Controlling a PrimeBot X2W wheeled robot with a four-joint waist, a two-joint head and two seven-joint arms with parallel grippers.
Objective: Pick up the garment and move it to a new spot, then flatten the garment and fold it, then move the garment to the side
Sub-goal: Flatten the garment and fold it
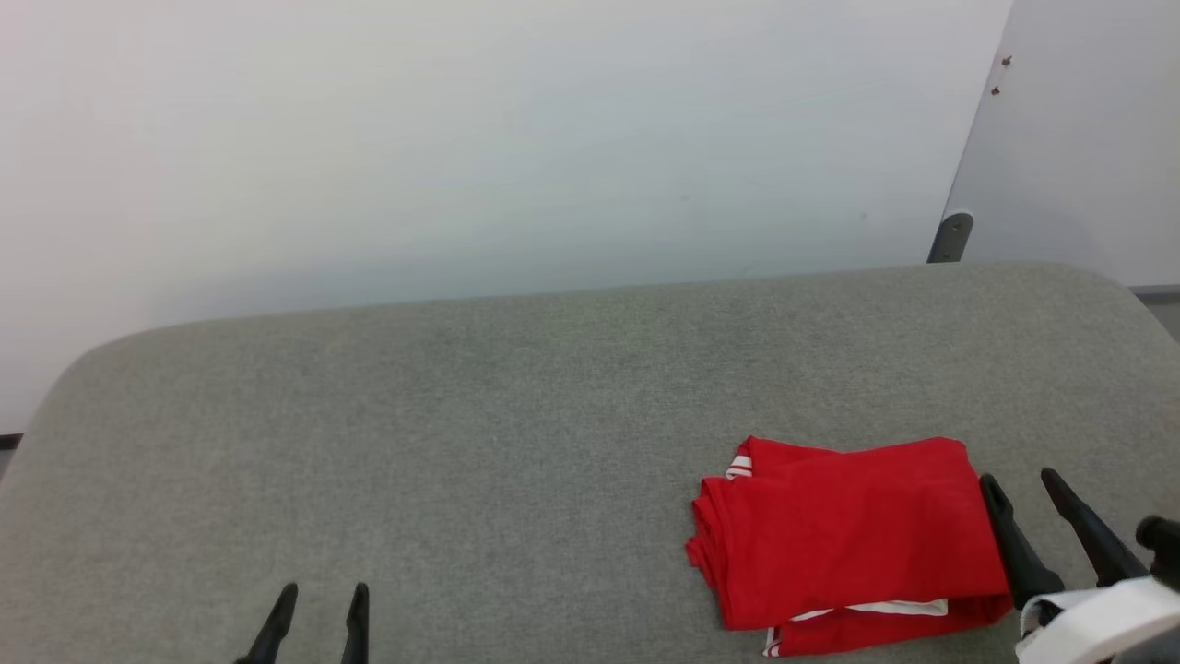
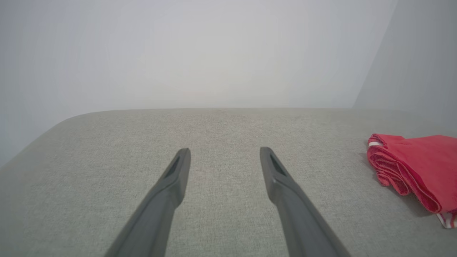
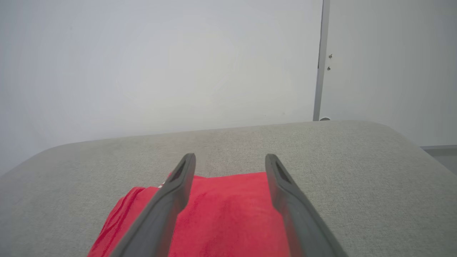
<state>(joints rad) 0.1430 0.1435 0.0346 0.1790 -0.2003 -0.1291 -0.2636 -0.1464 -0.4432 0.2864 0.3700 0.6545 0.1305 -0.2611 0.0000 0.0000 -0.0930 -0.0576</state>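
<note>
Left gripper [image 1: 318, 595] and right gripper [image 1: 1019, 477] both spread, empty. Folded red jersey [image 1: 848, 535] looks placed; I'd lift clear without snagging its edge.

left gripper [image 2: 225, 152] fingers apart, empty | garment [image 2: 416, 164] folded, far right | grey surface [image 2: 107, 160]

The bottom edge of the head view cuts off the left gripper [image 1: 325, 592], leaving only the jaws' tips. The shirt [image 2: 417, 167] runs off the left wrist view's right edge. Two dark specks [image 1: 1000, 76] on the wall [image 1: 1088, 138] are too small to tell.
</note>
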